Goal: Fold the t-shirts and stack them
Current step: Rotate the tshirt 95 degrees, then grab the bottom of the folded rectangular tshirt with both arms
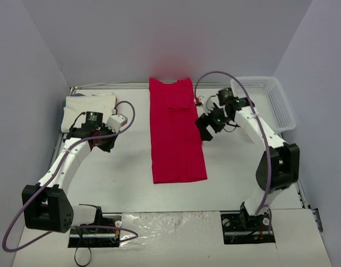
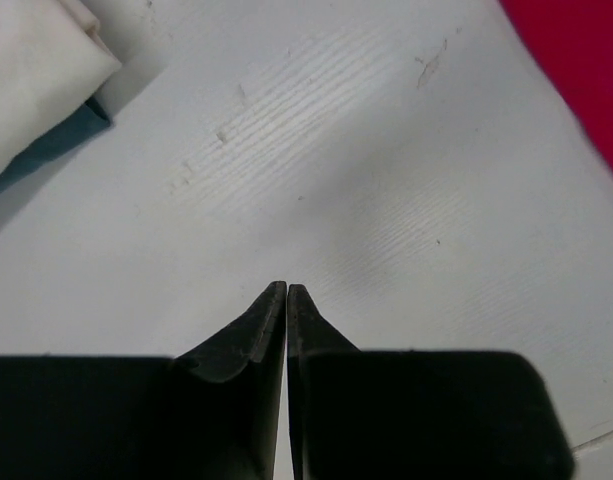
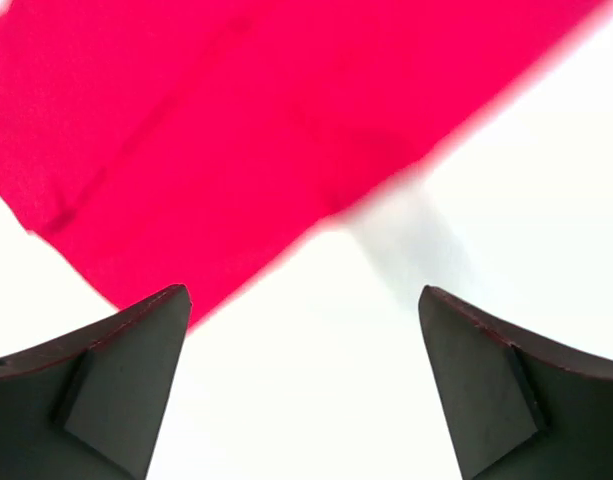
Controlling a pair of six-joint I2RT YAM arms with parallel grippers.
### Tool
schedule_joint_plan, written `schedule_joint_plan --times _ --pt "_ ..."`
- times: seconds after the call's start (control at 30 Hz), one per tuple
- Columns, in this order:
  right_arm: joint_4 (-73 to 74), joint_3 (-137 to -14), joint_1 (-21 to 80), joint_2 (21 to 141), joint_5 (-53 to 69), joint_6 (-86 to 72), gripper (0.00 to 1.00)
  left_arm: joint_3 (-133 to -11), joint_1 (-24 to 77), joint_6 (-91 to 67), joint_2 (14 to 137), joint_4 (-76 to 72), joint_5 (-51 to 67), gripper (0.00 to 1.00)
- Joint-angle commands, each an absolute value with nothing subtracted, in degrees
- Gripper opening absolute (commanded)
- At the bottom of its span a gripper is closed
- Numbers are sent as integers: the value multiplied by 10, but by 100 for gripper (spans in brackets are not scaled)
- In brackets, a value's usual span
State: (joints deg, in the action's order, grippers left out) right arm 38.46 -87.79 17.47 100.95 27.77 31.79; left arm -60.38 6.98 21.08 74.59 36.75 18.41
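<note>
The red t-shirt [image 1: 176, 133] lies flat on the table as a long narrow strip, sides folded in, running from the back edge toward the front. It also shows in the right wrist view [image 3: 236, 130] and at the corner of the left wrist view [image 2: 586, 70]. The folded white t-shirt [image 1: 87, 108] sits at the back left; its corner shows in the left wrist view [image 2: 36, 70]. My left gripper [image 1: 103, 143] is shut and empty over bare table, between the two shirts. My right gripper [image 1: 206, 130] is open and empty, just right of the red shirt's right edge.
A white mesh basket [image 1: 270, 103] stands at the back right, beyond my right arm. Grey walls close in the table on three sides. Crinkled plastic sheeting [image 1: 170, 225] lies between the arm bases at the front.
</note>
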Motion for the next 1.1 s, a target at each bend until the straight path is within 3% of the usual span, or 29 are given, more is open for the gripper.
schedule_joint_plan --times 0.0,0.17,0.37,0.63,0.73,0.8,0.9,1.07 --pt "372 -761 135 937 278 308 98 -572 66 234 712 337 171 4" --pt "280 -621 126 837 197 294 100 -562 66 251 720 361 208 8" --pt "221 -592 111 795 153 244 100 -577 66 247 737 375 220 12" --pt "207 -563 39 730 242 243 100 -551 67 248 687 354 235 23" --pt "218 -568 23 726 258 242 100 -553 70 246 672 360 250 41" --pt "235 -575 18 722 293 242 100 -553 81 255 661 372 276 47" --pt "249 -570 16 708 329 246 100 -550 133 260 649 374 257 43" --pt "245 -570 8 742 303 244 98 -525 255 284 664 345 179 45"
